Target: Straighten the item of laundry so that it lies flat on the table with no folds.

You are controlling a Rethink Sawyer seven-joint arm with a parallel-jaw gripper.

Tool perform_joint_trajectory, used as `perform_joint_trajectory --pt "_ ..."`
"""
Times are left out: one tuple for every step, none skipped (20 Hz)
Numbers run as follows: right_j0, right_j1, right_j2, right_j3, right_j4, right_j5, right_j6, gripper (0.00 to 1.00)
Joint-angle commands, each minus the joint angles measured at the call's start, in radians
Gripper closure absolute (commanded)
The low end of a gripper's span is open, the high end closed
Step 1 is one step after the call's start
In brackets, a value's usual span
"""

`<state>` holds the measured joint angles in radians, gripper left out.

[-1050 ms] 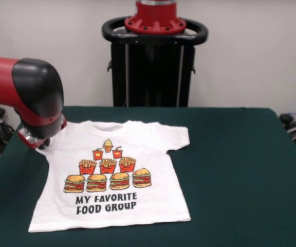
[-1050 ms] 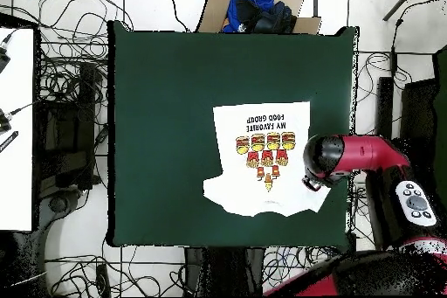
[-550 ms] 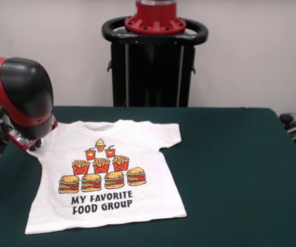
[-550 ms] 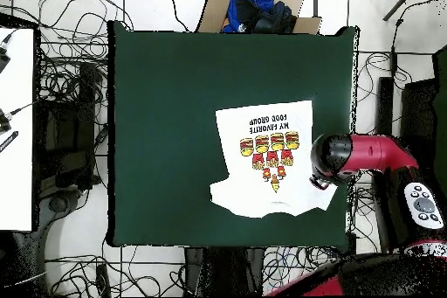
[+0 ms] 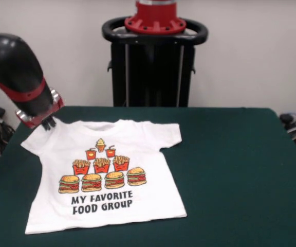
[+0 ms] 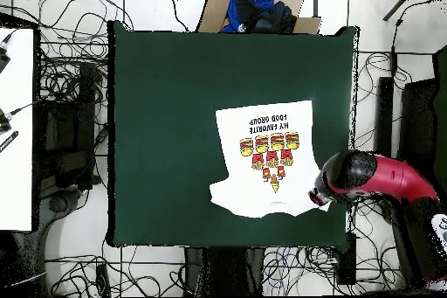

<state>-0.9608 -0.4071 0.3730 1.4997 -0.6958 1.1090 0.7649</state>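
The item of laundry (image 5: 104, 172), a white T-shirt with burgers, fries, drinks and black text, lies print-up and spread out on the green table (image 5: 240, 175). Both sleeves are out to the sides and the hem is straight. In the front view my gripper (image 5: 48, 123) hangs under the red and black arm, just above the shirt's left shoulder by the sleeve, holding nothing that I can see. In the overhead view the shirt (image 6: 266, 159) sits toward the table's (image 6: 166, 120) right side, and the gripper (image 6: 316, 197) is at the shirt's lower right corner.
The black pedestal (image 5: 153, 62) stands behind the table. Overhead, a cardboard box with blue cloth (image 6: 257, 10) lies past the top edge, a white bench (image 6: 16, 128) is at the left, and cables cover the floor around the table.
The arm dragged the shirt a little leftward in the front view, then rose and drew back off the sleeve. The shirt has stayed still since half a second ago.
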Motion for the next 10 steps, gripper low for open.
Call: perform_joint_trajectory --pt "0.045 -0.148 0.073 0.193 0.102 -0.007 0.034 1.00" --pt "0.052 -0.154 0.067 0.190 0.101 -0.001 0.036 1.00" --pt "0.054 -0.165 0.058 0.187 0.098 0.009 0.030 1.00" --pt "0.059 -0.170 0.053 0.184 0.097 0.017 0.027 1.00" --pt "0.059 -0.178 0.048 0.183 0.099 0.027 0.023 1.00" --pt "0.061 -0.179 0.045 0.181 0.101 0.030 0.023 1.00" --pt "0.062 -0.180 0.043 0.179 0.104 0.029 0.024 1.00" --pt "0.062 -0.180 0.043 0.179 0.108 0.025 0.027 1.00" --pt "0.057 -0.178 0.045 0.181 0.117 0.006 0.036 1.00" --pt "0.052 -0.177 0.049 0.184 0.123 -0.012 0.041 1.00"
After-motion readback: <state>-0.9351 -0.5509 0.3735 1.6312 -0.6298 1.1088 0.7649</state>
